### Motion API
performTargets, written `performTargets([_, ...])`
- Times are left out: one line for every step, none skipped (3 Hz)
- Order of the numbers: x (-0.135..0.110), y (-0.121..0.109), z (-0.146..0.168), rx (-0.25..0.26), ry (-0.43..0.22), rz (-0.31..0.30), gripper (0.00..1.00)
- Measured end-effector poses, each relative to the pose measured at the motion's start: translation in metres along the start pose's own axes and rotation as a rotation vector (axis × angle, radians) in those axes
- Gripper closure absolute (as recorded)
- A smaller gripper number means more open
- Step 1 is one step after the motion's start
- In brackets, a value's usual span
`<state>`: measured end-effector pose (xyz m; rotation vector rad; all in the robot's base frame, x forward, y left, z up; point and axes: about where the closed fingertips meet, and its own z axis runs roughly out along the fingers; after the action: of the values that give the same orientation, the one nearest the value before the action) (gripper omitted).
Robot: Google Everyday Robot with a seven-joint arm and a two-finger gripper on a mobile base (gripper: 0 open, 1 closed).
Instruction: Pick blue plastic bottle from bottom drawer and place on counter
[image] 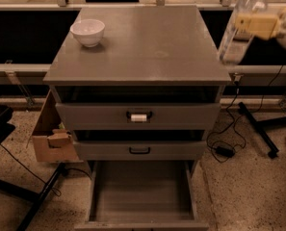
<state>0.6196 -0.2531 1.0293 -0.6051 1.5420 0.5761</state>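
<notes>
Reading the pale band on the blue plastic bottle (232,45) will get you nothing: any print on it is too blurred to make out. You can see the gripper (250,24) up by the back right corner of the counter (152,52), its fingers closed around the bottle's upper body. The bottle hangs tilted in the air just off the counter's right edge, cap toward the top of the view, base lower and leaning toward the counter. On the smooth grey top, near the back left corner, sits a white bowl (88,32). Below it you have two shut drawers with black handles; the top drawer's handle (139,115) carries a small white piece with no legible text. The bottom drawer (141,196) stands pulled out, showing a plain grey inside. A cardboard box (50,139) leans by the cabinet's left side, and black cables (223,147) trail over the speckled floor to the right.
</notes>
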Motion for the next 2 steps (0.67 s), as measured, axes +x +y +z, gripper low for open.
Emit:
performTargets([-0.035,-0.042,0.039,0.076,0.01,-0.035,1.0])
performTargets([-0.027,-0.083,0.091,0.095,0.067,-0.026,1.0])
